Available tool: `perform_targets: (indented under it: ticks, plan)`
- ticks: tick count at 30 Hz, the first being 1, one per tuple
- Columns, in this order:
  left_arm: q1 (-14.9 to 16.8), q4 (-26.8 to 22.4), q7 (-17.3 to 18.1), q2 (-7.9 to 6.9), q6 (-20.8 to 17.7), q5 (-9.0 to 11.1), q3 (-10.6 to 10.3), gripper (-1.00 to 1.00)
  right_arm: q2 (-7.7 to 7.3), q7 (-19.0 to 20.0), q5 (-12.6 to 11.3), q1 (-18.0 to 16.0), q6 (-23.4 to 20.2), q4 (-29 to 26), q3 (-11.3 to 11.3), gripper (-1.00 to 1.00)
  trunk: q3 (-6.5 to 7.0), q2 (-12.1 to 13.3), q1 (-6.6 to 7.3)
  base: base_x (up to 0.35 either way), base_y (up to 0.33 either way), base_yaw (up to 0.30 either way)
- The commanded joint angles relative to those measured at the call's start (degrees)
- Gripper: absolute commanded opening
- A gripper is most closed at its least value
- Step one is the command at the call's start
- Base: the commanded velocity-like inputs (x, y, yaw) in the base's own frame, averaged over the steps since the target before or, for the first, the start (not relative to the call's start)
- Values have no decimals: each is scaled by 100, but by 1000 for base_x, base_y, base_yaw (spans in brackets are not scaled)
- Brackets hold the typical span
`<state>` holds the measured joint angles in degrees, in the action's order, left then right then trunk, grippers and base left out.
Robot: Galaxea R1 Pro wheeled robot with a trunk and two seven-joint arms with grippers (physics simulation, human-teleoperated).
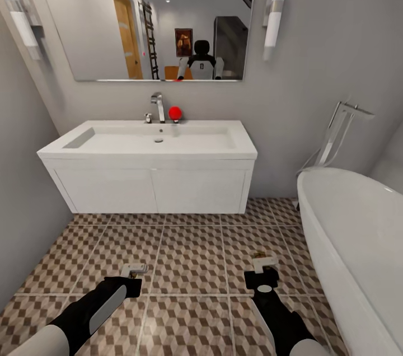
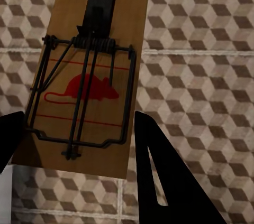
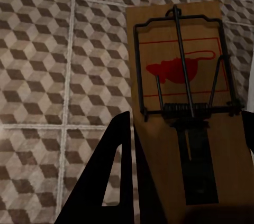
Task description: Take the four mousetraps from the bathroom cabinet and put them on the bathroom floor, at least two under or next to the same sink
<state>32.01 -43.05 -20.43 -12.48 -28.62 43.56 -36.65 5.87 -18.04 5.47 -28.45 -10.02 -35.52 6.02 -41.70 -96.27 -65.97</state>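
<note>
Left gripper (image 2: pixel 79 145) jaws clamp a mousetrap (image 2: pixel 87 71); right gripper (image 3: pixel 188 145) jaws clamp another mousetrap (image 3: pixel 182 76). Head view adds bathroom sink (image 1: pixel 148 146) ahead, over bathroom floor (image 1: pixel 190 255).

text: none legible | numbers: none | signs: red mouse silhouette printed on left-held mousetrap (image 2: pixel 87 89) board | same red mouse silhouette on right-held mousetrap (image 3: pixel 182 71) board
</note>
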Motion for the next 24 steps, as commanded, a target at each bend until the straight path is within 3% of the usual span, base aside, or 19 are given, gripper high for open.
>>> perform_targets:
  ticks: [1, 11, 24]
  plan:
    - [7, -15, -58, -8, -12, 39, -36, -100, -2, -19, 50, -3, -53, -7, 18, -100, -25, -44, -22, 0, 0, 0]
    - [7, 1, -55, -8, 18, 38, -35, -100, -7, -3, 53, -3, -53, -7, 22, -100, -261, -446, -242, 0, 0, 0]
    - [7, 81, -49, -8, 31, 34, -35, -100, -16, 429, 69, -3, -53, -7, 22, -100, -613, -967, -527, 0, 0, 0]
